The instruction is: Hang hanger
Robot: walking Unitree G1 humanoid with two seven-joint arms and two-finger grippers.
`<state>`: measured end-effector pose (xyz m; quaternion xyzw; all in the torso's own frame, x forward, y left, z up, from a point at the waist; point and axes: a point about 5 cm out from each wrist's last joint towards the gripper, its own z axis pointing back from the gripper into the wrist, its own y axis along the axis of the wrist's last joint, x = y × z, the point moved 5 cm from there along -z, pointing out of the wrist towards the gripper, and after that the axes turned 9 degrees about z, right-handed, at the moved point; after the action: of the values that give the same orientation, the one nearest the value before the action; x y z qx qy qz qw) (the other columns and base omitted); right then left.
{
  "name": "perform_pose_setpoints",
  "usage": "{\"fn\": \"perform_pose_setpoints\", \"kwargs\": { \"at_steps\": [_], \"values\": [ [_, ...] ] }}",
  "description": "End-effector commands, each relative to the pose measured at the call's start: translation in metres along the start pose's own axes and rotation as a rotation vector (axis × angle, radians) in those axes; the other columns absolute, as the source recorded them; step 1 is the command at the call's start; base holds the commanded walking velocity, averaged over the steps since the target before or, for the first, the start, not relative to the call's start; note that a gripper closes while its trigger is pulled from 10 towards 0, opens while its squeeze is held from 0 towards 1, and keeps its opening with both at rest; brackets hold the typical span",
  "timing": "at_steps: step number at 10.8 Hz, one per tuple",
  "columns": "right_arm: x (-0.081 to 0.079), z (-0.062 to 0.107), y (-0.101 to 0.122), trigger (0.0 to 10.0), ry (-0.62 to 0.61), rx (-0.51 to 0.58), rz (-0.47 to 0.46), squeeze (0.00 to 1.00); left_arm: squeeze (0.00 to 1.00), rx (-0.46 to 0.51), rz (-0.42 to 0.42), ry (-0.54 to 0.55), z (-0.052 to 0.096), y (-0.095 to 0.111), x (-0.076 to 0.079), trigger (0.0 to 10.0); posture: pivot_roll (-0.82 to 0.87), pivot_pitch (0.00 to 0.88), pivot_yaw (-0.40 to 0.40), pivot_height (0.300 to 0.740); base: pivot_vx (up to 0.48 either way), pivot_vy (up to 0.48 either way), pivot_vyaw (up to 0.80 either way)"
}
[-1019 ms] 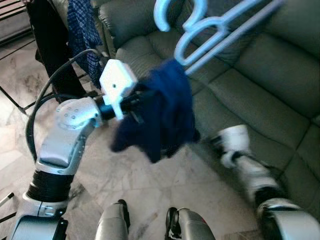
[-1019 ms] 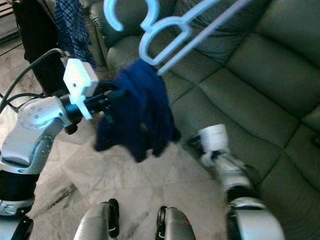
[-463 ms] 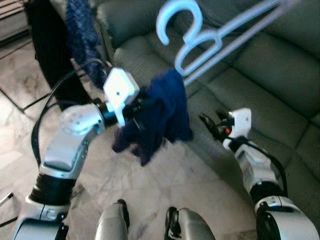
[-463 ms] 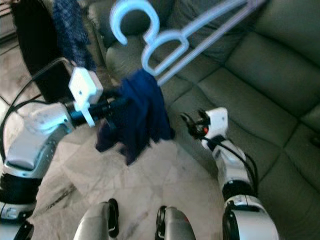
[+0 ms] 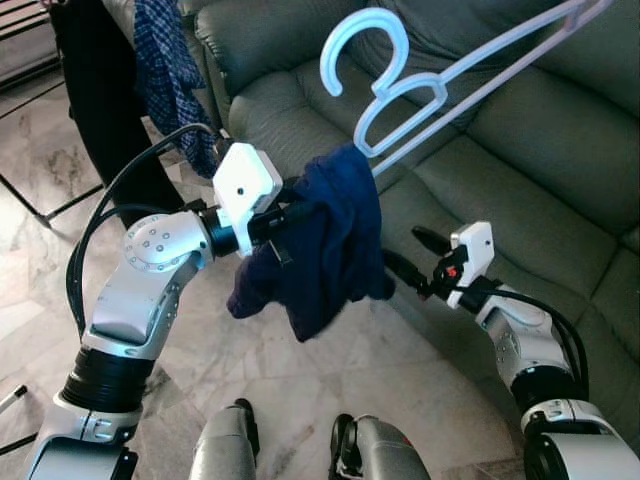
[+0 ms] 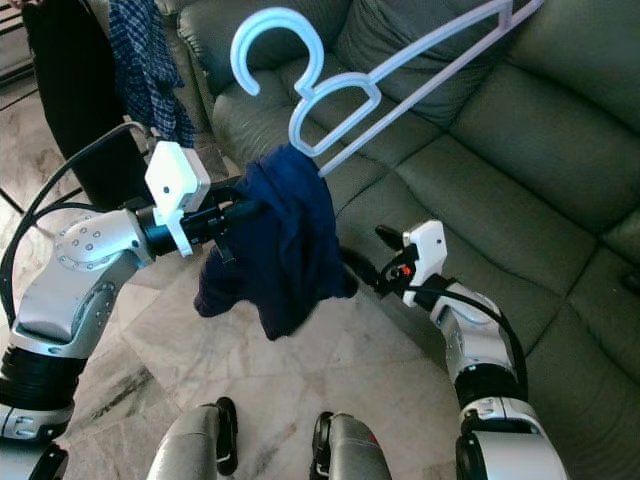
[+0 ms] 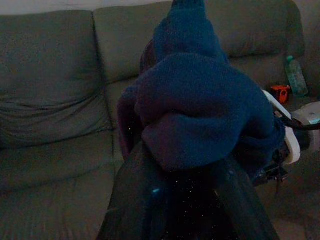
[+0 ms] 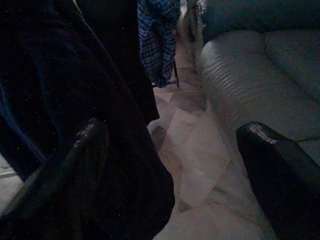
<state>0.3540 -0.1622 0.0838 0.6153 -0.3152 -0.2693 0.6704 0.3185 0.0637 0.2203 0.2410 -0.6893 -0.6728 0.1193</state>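
Observation:
A pale blue plastic hanger (image 5: 400,85) hangs in the air, reaching in from the upper right, hook (image 6: 275,40) pointing left. Its lower end touches the top of a navy garment (image 5: 335,235). That garment is bunched around my left gripper (image 5: 285,215), raised at chest height in front of the sofa. In the left wrist view the navy cloth (image 7: 200,110) covers the black fingers (image 7: 135,200). My right gripper (image 5: 410,255) stands open just right of the garment's lower hem. In the right wrist view its fingers (image 8: 280,170) are spread wide, with dark cloth beside one of them.
A grey-green leather sofa (image 5: 540,150) spans the back and right. A blue plaid shirt (image 5: 165,70) and a black garment (image 5: 100,90) hang at the upper left, with a thin rack leg (image 5: 30,205) on the marble floor (image 5: 250,350). A bottle (image 7: 296,75) stands on the far sofa end.
My right arm has risen from low on the right, and its open gripper now sits close to the garment's hem. The left arm, garment and hanger have barely moved.

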Motion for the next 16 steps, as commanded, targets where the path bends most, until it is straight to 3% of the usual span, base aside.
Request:
{"fn": "perform_pose_setpoints", "kwargs": {
  "at_steps": [1,5,11,12,13,14,15,16],
  "values": [
    [-0.002,0.003,0.002,10.0,0.031,0.006,-0.002,1.0,0.0,0.022,-0.026,-0.032,-0.002,0.006,0.006,0.0,0.05,0.164,-0.064,0.74,0.0,0.0,0.0],
    [-0.017,-0.001,0.002,10.0,0.122,0.008,-0.039,1.0,0.0,0.055,-0.029,-0.06,-0.007,0.017,0.012,0.0,0.05,0.164,-0.064,0.74,0.0,0.0,0.0],
    [-0.027,-0.006,0.013,10.0,0.188,0.046,-0.063,1.0,0.0,0.039,-0.004,-0.063,-0.007,0.007,0.016,0.0,0.06,0.169,-0.066,0.74,0.0,0.0,0.0],
    [-0.019,-0.007,0.02,10.0,0.153,0.063,-0.03,0.86,0.0,0.021,0.005,-0.035,-0.003,-0.001,0.01,0.0,0.06,0.169,-0.066,0.74,0.0,0.0,0.0],
    [-0.01,-0.009,0.022,10.0,0.095,0.061,0.009,0.59,0.0,-0.005,0.007,-0.004,0.0,-0.012,0.004,0.0,0.06,0.169,-0.066,0.74,0.0,0.0,0.0],
    [-0.004,-0.009,0.013,10.0,0.037,-0.006,0.072,0.0,0.0,-0.029,0.041,0.088,0.007,-0.036,-0.01,0.0,0.06,0.167,-0.066,0.74,0.0,0.0,0.0],
    [-0.003,-0.006,-0.007,10.0,0.003,-0.117,0.155,0.0,0.0,-0.101,0.048,0.171,0.019,-0.069,-0.019,0.0,0.05,0.166,-0.067,0.74,0.0,0.0,0.0],
    [-0.007,-0.005,-0.015,10.0,0.008,-0.149,0.155,0.0,0.0,-0.136,0.098,0.216,0.029,-0.092,-0.02,0.0,0.05,0.17,-0.068,0.74,0.0,0.0,0.0]
  ]
}}
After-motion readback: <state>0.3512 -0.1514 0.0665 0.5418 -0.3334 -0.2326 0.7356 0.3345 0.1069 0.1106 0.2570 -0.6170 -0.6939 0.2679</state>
